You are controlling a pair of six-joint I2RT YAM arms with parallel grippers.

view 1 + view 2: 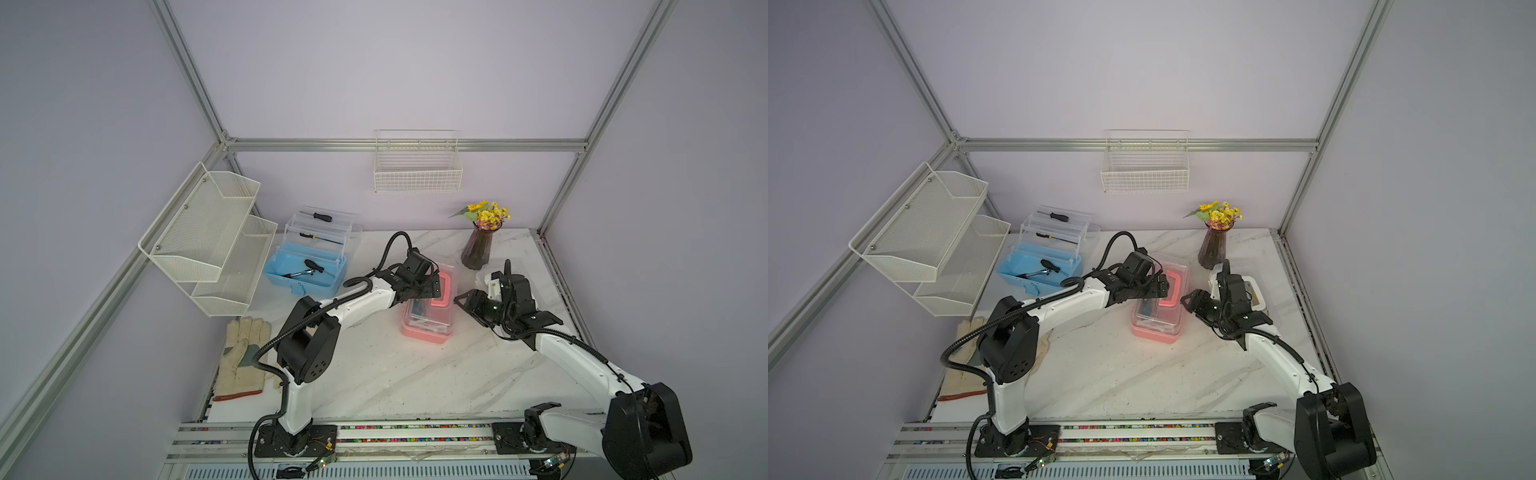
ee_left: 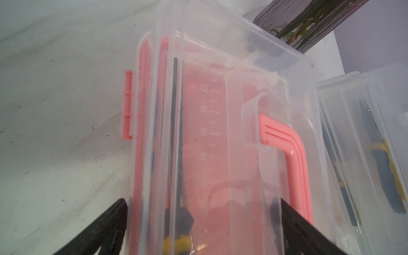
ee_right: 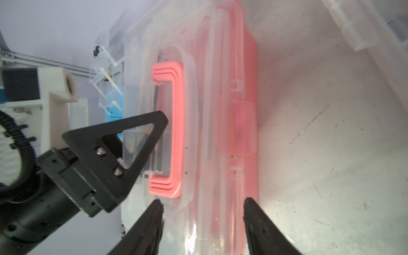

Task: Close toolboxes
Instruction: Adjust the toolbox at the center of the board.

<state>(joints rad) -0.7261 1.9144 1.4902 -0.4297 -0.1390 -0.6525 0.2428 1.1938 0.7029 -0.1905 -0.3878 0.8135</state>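
**A:** While both arms crowd it, where does the pink box (image 1: pixel 426 328) sit?
**B:** Near the middle of the table (image 1: pixel 395 374), a little toward the back edge. Its clear lid (image 1: pixel 428 318) is down and the handle (image 1: pixel 446 291) lies flat on top. Whether the latch (image 3: pixel 242 130) is fastened I cannot tell.
**A:** And the left gripper (image 1: pixel 432 290)?
**B:** It is over the lid from the left, jaws wide apart. In the left wrist view one finger (image 2: pixel 106 227) is off the box's side and the other is beside the handle. Nothing is clamped.
**A:** What about the right gripper (image 1: pixel 462 297)?
**B:** It is just beside the box's right side, jaws apart too, tips at the lid's edge. Contact is unclear.
**A:** Where is the blue box (image 1: pixel 305 272)?
**B:** At the back left corner, open, with its trays (image 1: pixel 320 228) stepped up and screwdrivers (image 1: pixel 322 217) inside.
**A:** And the white box (image 1: pixel 1255 291)?
**B:** Near the right edge, behind the right arm (image 1: pixel 573 353) and mostly hidden. Its lid state is unclear.
**A:** Anything else?
**B:** A vase (image 1: pixel 478 249) of flowers (image 1: pixel 486 212) stands at the back edge, and gloves (image 1: pixel 243 357) lie by the left edge
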